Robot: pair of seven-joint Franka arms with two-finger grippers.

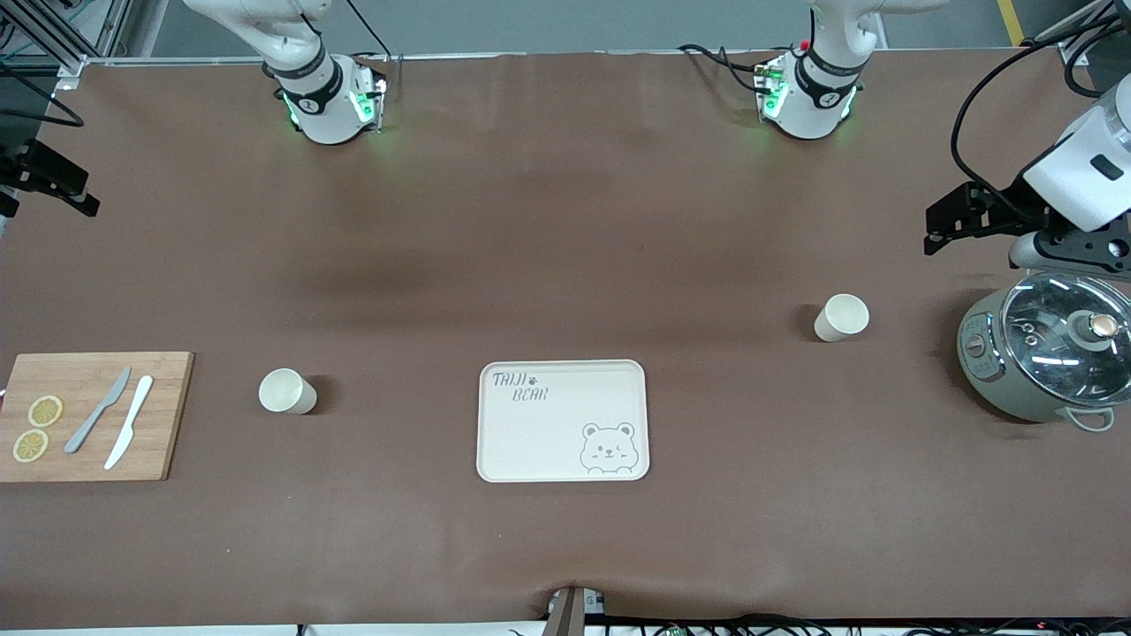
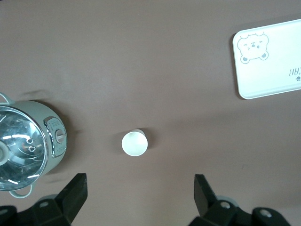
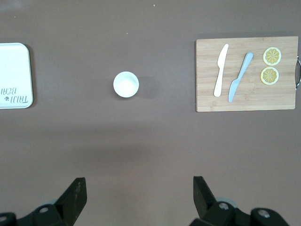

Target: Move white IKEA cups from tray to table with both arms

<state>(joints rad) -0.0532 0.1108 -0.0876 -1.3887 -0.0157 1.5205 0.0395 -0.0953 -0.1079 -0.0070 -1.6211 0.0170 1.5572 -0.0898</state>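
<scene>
Two cream-white cups stand upright on the brown table. One cup [image 1: 287, 391] is between the cutting board and the bear tray [image 1: 563, 380], and it also shows in the right wrist view [image 3: 125, 84]. The other cup [image 1: 841, 318] stands beside the pot, and it also shows in the left wrist view [image 2: 134, 143]. My left gripper [image 2: 139, 195] is open and empty, high over the table by that cup. My right gripper [image 3: 138, 197] is open and empty, high over the table by the first cup. The bear tray holds nothing.
A wooden cutting board [image 1: 93, 367] with two knives and two lemon slices lies at the right arm's end. A grey-green pot [image 1: 994, 371] with a glass lid stands at the left arm's end, under the left arm's wrist [image 1: 1074, 181].
</scene>
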